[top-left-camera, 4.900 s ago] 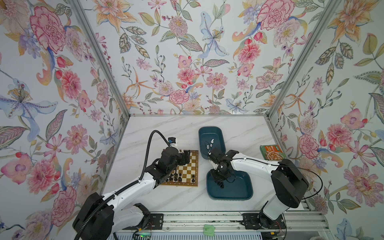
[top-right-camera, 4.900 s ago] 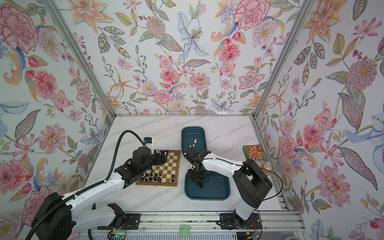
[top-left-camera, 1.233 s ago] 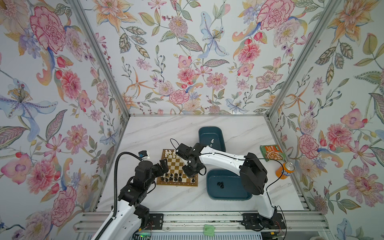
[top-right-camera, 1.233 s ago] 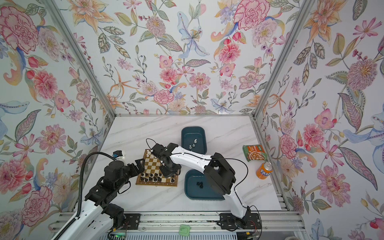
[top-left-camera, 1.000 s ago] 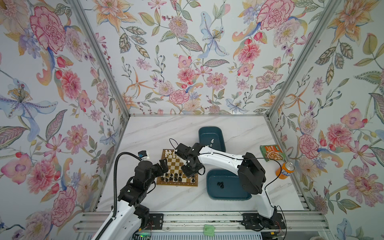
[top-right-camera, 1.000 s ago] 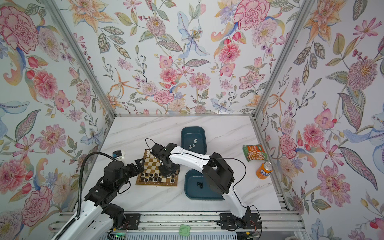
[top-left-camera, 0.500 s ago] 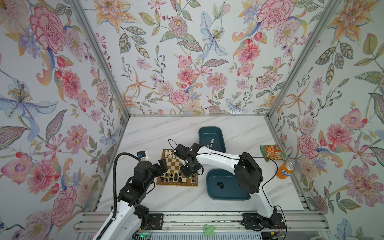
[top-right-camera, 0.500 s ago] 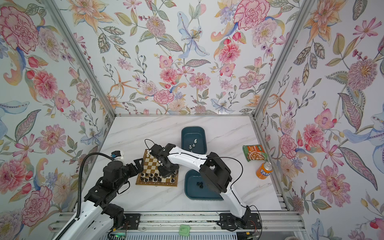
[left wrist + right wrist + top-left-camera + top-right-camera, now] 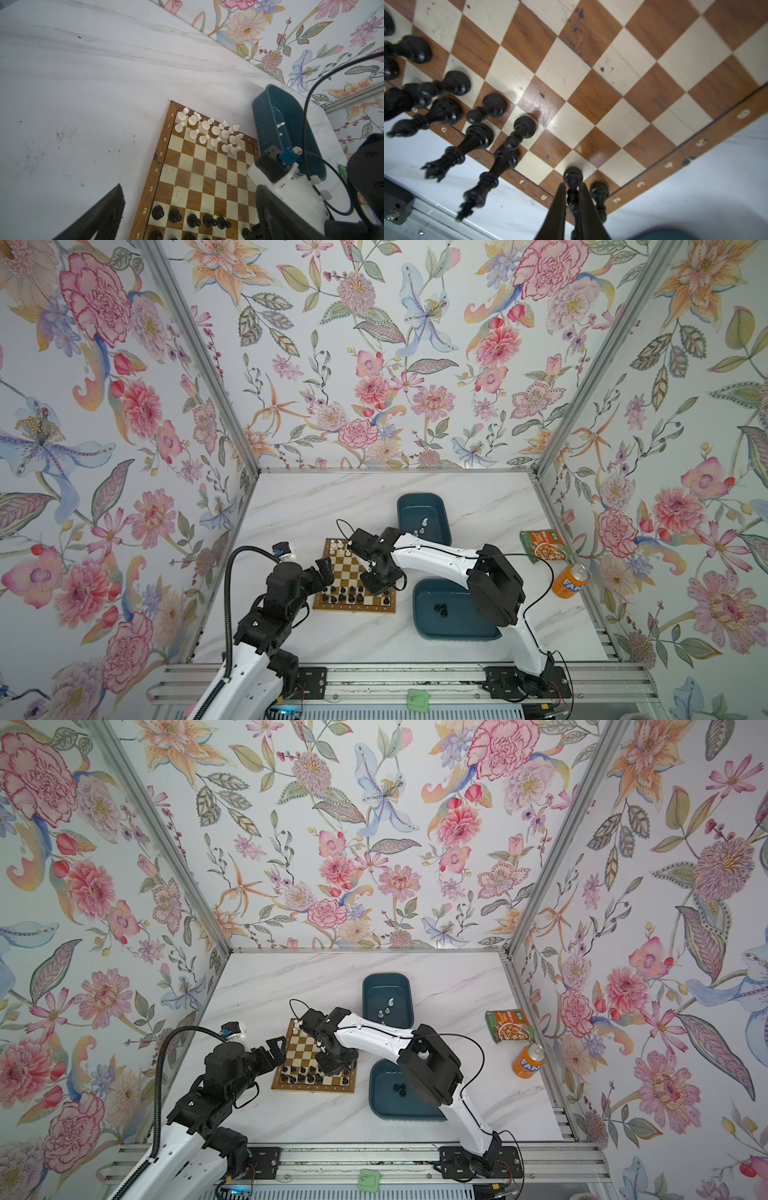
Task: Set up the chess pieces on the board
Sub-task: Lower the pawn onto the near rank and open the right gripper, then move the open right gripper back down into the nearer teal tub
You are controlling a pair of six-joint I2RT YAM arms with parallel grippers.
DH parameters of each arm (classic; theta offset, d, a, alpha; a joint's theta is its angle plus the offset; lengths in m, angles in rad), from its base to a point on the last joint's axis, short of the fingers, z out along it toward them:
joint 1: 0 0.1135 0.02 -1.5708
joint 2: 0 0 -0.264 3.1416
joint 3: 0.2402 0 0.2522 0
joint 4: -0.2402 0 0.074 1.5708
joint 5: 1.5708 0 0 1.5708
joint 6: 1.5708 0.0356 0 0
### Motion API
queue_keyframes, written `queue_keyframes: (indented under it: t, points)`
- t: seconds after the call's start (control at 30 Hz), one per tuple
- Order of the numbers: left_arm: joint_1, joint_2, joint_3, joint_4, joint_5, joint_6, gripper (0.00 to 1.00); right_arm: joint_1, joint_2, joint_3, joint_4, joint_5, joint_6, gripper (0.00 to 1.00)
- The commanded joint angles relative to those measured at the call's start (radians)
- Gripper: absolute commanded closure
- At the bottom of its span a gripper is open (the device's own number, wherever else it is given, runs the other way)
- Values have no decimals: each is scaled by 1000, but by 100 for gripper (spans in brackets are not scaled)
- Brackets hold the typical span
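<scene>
Risk of toppling: right gripper point(image 9: 572, 185) stands low over the board point(image 9: 612, 83) near its right edge, jaws narrow, close on either side of a black pawn point(image 9: 572, 175) standing in the black pawn row. Whether they press it cannot be told. A finger dragging on lift could tip it into the neighbouring pawn point(image 9: 600, 191) just beside. Left gripper point(image 9: 325, 570) hangs wide and empty beside the board's left edge.
</scene>
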Motion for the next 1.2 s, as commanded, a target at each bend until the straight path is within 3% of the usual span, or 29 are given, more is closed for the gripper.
queue_keyframes:
  t: [0.0, 0.4, 0.7, 0.83, 1.0, 1.17]
  points:
    - [14, -8, -5, -18, 18, 16, 0, 6, 28, 13, -7, -6, -4, 81]
    - [22, -7, 12, -12, 15, 27, 1, 3, 6, 76, -27, 27, -20, 66]
    - [22, 66, 61, 67, 16, 96, 1, -26, -41, 246, -117, 105, -50, 65]
    - [22, 156, 92, 137, 52, 137, 1, -55, -152, 135, -116, 145, -29, 67]
    - [7, 279, 108, 269, 115, 134, 1, -108, -350, -133, -101, 212, 18, 69]
    - [-132, 404, 150, 340, 66, 136, 1, -176, -569, -439, -47, 198, 109, 70]
